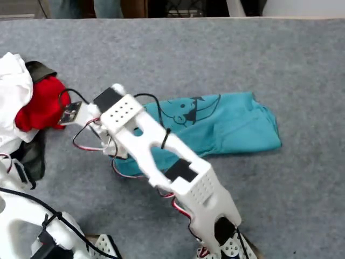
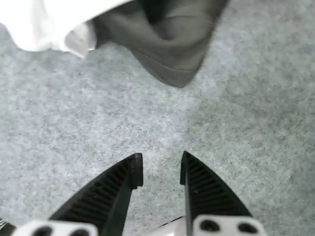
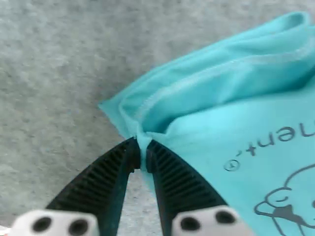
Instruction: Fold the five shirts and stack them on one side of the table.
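Right tool (image 3: 141, 149) is nearly closed, with its two ribbed black fingers pinching a fold of hem at one corner of the teal shirt (image 3: 221, 113). The fabric is bunched into a small ridge between the jaws. The teal shirt lies flat on the grey desk (image 1: 215, 54), partly folded into a long band with its cartoon print face up. The right arm (image 1: 161, 156) crosses over the shirt's gripped end and hides that corner in the high view. The far end of the shirt, away from the tool, is rounded and slightly rumpled.

Left tool (image 2: 160, 164) holds nothing. Its jaws are a narrow gap apart and hang over bare desk, well apart from the teal shirt. Just beyond its fingertips is a drooping corner of a dark shirt (image 2: 172, 44) with a stitched hem, and a white shirt (image 2: 34, 24) lies over that.

The other shirts sit in a loose heap off the gripped end of the teal shirt, apart from it and at the desk edge. A red shirt (image 1: 43, 105) is bundled on the side of the heap facing the teal shirt. The white one wraps around the red one, and dark cloth shows above and below it. The left arm (image 1: 32, 226) sits at the near edge, below that heap.
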